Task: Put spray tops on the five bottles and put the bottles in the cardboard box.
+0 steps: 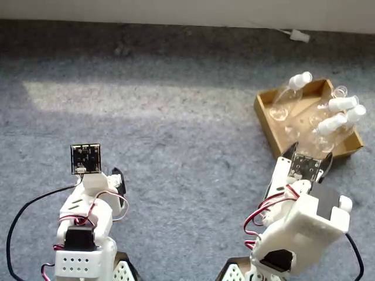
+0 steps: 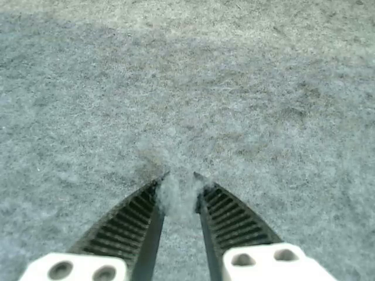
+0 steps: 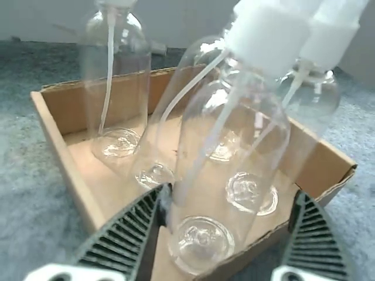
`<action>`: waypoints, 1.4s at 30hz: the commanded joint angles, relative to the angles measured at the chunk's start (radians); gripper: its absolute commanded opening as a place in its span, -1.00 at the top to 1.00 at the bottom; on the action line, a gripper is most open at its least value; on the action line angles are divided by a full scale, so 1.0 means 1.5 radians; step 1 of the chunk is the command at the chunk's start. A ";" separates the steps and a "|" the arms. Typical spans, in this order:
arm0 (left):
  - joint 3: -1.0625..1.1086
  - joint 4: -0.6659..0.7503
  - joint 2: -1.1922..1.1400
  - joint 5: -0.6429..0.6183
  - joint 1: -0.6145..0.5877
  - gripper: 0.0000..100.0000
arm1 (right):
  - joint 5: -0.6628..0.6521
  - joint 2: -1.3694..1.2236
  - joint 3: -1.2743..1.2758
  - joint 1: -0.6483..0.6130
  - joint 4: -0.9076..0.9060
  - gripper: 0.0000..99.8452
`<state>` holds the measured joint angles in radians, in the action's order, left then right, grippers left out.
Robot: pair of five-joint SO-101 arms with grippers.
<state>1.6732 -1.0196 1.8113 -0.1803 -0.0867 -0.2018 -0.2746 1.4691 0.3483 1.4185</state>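
Looking down on a grey felt table (image 1: 176, 146) crossed by a sunlit band (image 1: 117, 96), with a pale wall (image 1: 176, 9) along the far edge. Holds nothing in the left gripper (image 2: 180, 175), its fingers only a narrow slit apart just over the felt. Spreads the right gripper (image 3: 231, 193) wide at the near rim of the cardboard box (image 1: 266, 120), straddling the nearest of the clear bottles (image 3: 234, 134) standing inside with white spray tops (image 1: 343, 104) on, though contact cannot be told.
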 commanded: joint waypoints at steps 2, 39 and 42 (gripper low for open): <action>0.014 0.014 0.008 0.005 -0.004 0.93 | -0.012 0.004 0.022 -0.007 0.008 0.43; 0.014 0.014 0.008 0.006 -0.004 0.93 | -0.047 0.192 0.147 -0.007 0.007 0.34; 0.014 0.014 0.008 0.006 -0.004 0.93 | -0.048 0.270 0.180 -0.007 -0.011 0.34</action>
<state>1.6732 -1.0196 1.8113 -0.1803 -0.0867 -0.2585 0.0031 1.6701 0.3498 1.4231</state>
